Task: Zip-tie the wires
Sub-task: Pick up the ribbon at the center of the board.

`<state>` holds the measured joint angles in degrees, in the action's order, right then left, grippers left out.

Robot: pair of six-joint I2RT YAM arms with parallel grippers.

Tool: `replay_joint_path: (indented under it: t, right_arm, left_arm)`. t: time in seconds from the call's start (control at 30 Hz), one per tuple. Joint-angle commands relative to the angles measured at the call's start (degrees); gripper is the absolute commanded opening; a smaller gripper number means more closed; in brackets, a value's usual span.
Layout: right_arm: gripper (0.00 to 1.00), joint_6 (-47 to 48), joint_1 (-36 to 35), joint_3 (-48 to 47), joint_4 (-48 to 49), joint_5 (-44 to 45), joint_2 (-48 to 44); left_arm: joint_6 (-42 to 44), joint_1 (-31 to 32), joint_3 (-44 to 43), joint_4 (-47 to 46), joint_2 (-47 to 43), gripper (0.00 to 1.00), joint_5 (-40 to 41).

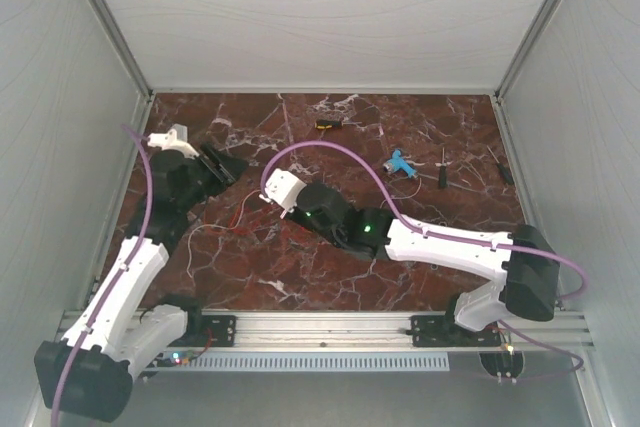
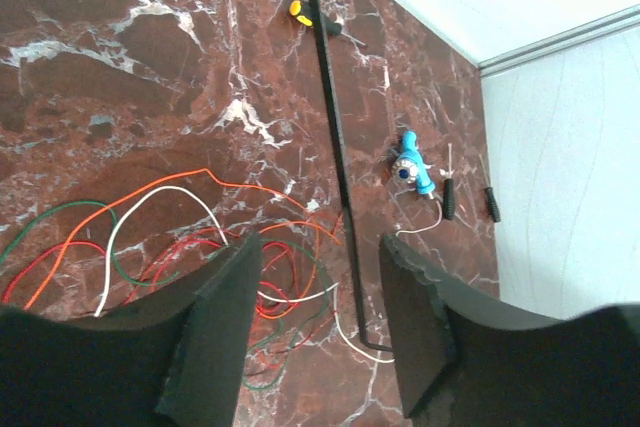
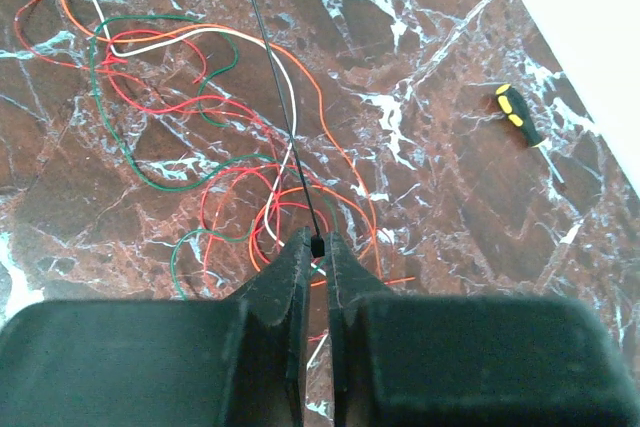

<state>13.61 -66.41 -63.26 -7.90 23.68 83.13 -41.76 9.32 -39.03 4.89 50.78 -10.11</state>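
The wires (image 3: 200, 107) are a loose tangle of thin red, orange, white and green strands on the marble table (image 1: 330, 277). They also show in the top view (image 1: 235, 225) and the left wrist view (image 2: 160, 237). My right gripper (image 3: 317, 247) is shut on the head of a long black zip tie (image 3: 280, 97), just above the tangle. The strap runs away from the fingers. My left gripper (image 2: 320, 247) is open and empty above the wires. A black strap (image 2: 335, 157) runs past its right finger (image 2: 415, 327). In the top view the left gripper (image 1: 222, 162) is left of the right gripper (image 1: 268, 189).
A yellow-and-black tool (image 1: 328, 125) lies at the back, also in the right wrist view (image 3: 520, 115). A blue tool (image 1: 400, 164) and two small dark screwdrivers (image 1: 441, 172) (image 1: 500, 165) lie at the back right. White walls (image 1: 60, 147) enclose the table. A metal rail (image 1: 330, 325) runs along the near edge.
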Motion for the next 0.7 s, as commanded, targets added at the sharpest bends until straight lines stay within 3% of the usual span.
replay_joint_path:
  t: [0.0, 0.37, 0.47, 0.57, 0.67]
  right_arm:
    - [0.0, 3.1, -1.2, 0.0, 4.1, 5.0, -0.8]
    - [0.0, 8.7, -4.4, 0.3, 6.3, 10.3, 0.1]
    - [0.0, 10.2, -5.2, 0.3, 6.7, 11.7, 0.4]
    - [0.0, 11.5, -5.6, 0.3, 6.8, 12.5, 0.8]
    - [0.0, 12.2, -5.8, 0.6, 7.3, 12.9, 0.9]
  left_arm:
    - [-2.1, 0.6, -2.0, -0.5, -0.1, 0.44, -0.2]
    - [-1.7, 1.5, -2.1, -1.0, 2.0, 0.28, 0.7]
    - [-1.6, 1.6, -2.2, -1.2, 2.6, 0.18, 0.8]
    - [-1.6, 1.8, -2.3, -1.2, 3.1, 0.0, 0.8]
    - [-1.7, 2.0, -2.4, -0.8, 3.7, 0.0, 1.0]
